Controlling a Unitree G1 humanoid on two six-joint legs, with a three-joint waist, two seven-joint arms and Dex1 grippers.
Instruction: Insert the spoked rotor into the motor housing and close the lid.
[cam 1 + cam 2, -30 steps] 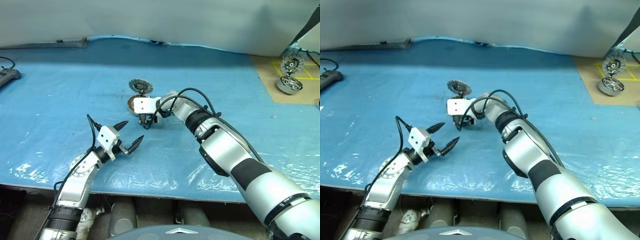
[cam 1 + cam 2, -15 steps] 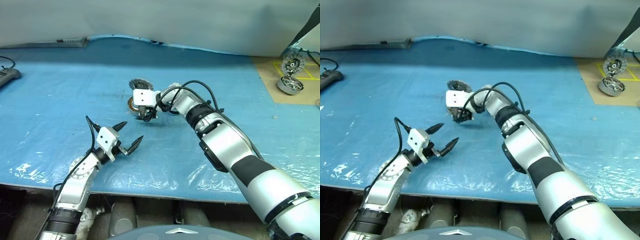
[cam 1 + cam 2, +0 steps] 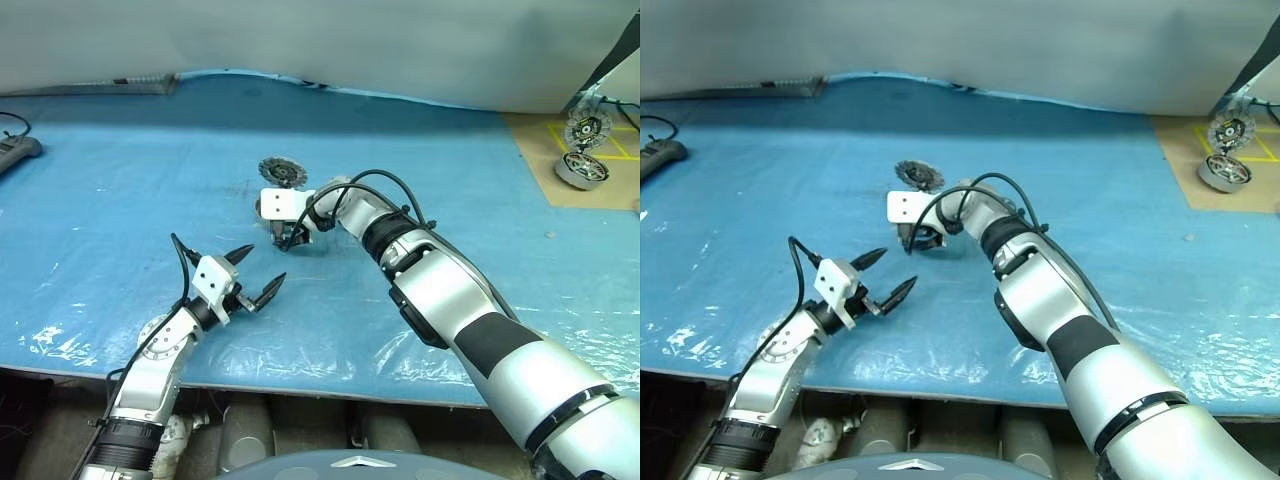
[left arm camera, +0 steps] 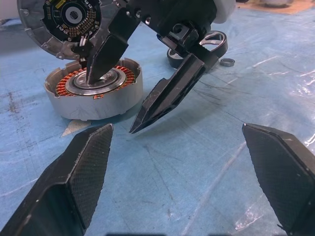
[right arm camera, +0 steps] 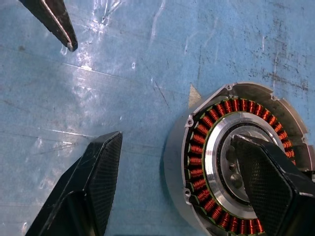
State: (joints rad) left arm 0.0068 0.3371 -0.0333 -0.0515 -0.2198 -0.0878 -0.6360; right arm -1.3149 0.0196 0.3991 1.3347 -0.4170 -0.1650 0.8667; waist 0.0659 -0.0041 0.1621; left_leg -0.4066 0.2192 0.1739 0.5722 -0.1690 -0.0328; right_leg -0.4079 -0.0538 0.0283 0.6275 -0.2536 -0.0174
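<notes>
The motor housing [image 4: 101, 105] sits on the blue sheet, showing copper windings around a silver centre [image 5: 216, 162]. Its lid [image 3: 281, 171] stands open at the housing's far rim, and in the left wrist view its inner face [image 4: 69, 17] shows. My right gripper [image 3: 290, 240] is open and straddles the housing's wall, with one fingertip [image 4: 92, 69] on the silver centre and the other [image 4: 147, 113] outside over the sheet. The spoked rotor [image 4: 219, 43] lies flat on the sheet behind that gripper. My left gripper [image 3: 266, 263] is open and holds nothing, a short way in front of the housing.
A tiny washer ring [image 4: 227, 62] lies beside the rotor. At the far right, another motor [image 3: 578, 168] with a raised lid [image 3: 584, 128] stands on a brown board. A dark device [image 3: 15, 152] lies at the far left. The sheet's front edge [image 3: 300, 375] runs below my arms.
My right wrist has swayed slightly over the housing and ends about where it was. The left gripper has kept still and open.
</notes>
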